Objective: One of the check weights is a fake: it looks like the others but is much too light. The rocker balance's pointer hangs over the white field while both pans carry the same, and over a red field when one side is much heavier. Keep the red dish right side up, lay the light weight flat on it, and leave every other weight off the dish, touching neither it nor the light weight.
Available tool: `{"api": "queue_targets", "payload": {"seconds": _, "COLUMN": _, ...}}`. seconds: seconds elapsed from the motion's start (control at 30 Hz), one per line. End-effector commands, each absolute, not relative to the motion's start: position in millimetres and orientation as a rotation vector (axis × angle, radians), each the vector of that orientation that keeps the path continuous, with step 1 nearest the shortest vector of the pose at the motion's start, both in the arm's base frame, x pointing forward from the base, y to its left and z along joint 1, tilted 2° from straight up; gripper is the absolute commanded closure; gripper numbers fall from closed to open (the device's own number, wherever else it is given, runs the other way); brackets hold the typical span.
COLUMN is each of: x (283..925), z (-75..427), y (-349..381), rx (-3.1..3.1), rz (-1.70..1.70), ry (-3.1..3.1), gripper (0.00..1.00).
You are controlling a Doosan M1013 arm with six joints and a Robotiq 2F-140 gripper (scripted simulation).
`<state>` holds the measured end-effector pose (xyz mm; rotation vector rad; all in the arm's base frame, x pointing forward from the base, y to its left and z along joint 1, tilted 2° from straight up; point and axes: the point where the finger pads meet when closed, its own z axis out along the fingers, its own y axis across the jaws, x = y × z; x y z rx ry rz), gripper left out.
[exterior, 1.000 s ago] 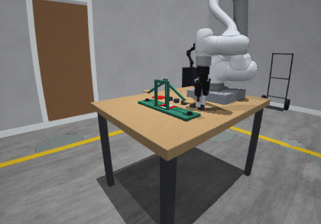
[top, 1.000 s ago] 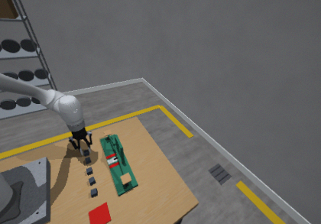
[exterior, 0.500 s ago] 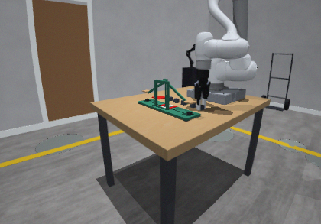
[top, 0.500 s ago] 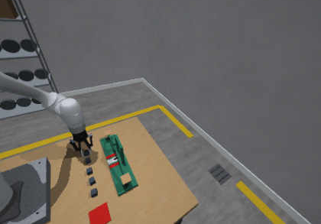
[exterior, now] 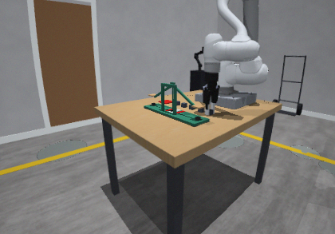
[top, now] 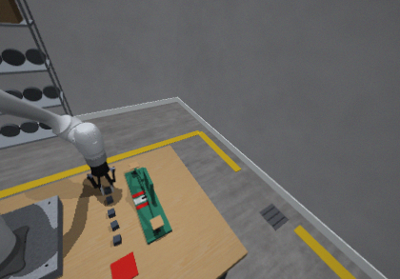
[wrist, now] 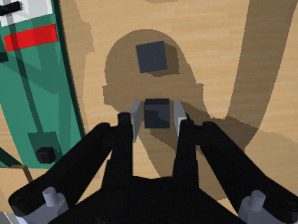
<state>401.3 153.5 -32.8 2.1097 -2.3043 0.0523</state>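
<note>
The red dish [top: 124, 266] [exterior: 165, 101] is lying flat on the desk [top: 200, 245] [exterior: 147, 131] [wrist: 215, 30], at the 6 o'clock end of the row in the top view, and all five check weights are resting off it. From 12 o'clock down to 6 o'clock they are running so: the first weight [top: 108, 189] [exterior: 211, 112] [wrist: 157, 114], the second weight [top: 110, 200] [exterior: 201, 110] [wrist: 151, 57], the third weight [top: 111, 212] [exterior: 191, 107], the fourth weight [top: 114, 225] [exterior: 183, 105] and the fifth weight [top: 117, 239] [exterior: 177, 102], nearest the dish. They are looking alike, so which one is the light one, I cannot tell.

The pincer [top: 108, 190] [exterior: 210, 113] [wrist: 157, 109] is standing partly open, its two fingers flanking the first weight and leaving a gap on each side; it is gripping nothing.

One green rocker balance [top: 145, 216] [exterior: 187, 119] [wrist: 45, 120] is standing at 3 o'clock from the row. Two tan pans are belonging to it: one pan [top: 156, 222] is sitting toward its 5 o'clock end, the other pan [top: 134, 165] [wrist: 12, 177] toward 11 o'clock. Two red fields are flanking one white field [top: 140, 200] [wrist: 30, 11], and in the wrist view a dark pointer tip [wrist: 11, 7] is showing over the white.
</note>
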Motion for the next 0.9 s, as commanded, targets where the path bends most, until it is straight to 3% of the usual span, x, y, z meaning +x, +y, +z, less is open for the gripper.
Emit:
{"api": "queue_targets", "payload": {"seconds": 0.0, "x": 401.3, "z": -32.8, "y": 153.5, "rx": 2.11, "rz": 0.052, "ry": -2.304, "gripper": 0.65}}
{"api": "queue_targets", "payload": {"seconds": 0.63, "x": 401.3, "z": -32.8, "y": 153.5, "rx": 2.11, "rz": 0.052, "ry": -2.304, "gripper": 0.65}}
{"api": "queue_targets", "payload": {"seconds": 0.67, "x": 401.3, "z": -32.8, "y": 153.5, "rx": 2.11, "rz": 0.052, "ry": -2.304, "gripper": 0.76}}
{"api": "queue_targets", "payload": {"seconds": 0.87, "x": 401.3, "z": -32.8, "y": 153.5, "rx": 2.11, "rz": 0.052, "ry": -2.304, "gripper": 0.76}}
